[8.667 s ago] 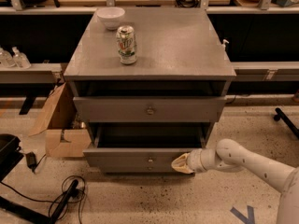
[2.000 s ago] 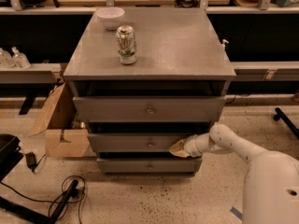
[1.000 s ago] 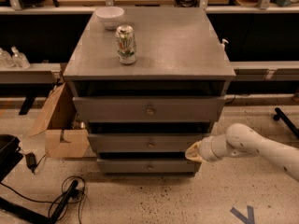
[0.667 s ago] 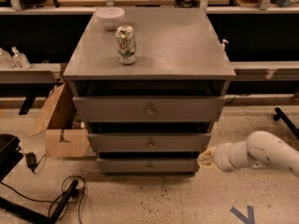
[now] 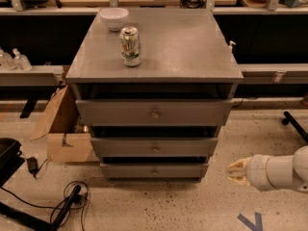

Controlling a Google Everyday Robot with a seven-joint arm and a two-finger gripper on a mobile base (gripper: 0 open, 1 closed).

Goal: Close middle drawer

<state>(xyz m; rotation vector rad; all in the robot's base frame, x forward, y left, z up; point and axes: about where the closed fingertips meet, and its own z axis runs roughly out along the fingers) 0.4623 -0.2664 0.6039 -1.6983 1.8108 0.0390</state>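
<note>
We see the gripper [image 5: 237, 170] low on the right of the cabinet [image 5: 154, 57], and the job looks about done.

The middle drawer [image 5: 155, 147], number 2 of 3, sits pushed in, its front about level with the bottom drawer [image 5: 154, 170]. The gripper is well apart from it, and its jaws look squeezed together on nothing. If the arm swings left, it could bump the cabinet corner and knock over the can [image 5: 130, 45] on top. From the front we cannot tell if the drawer is all the way in, because the gap above it is dark. The arm is cut off at the right edge.
</note>
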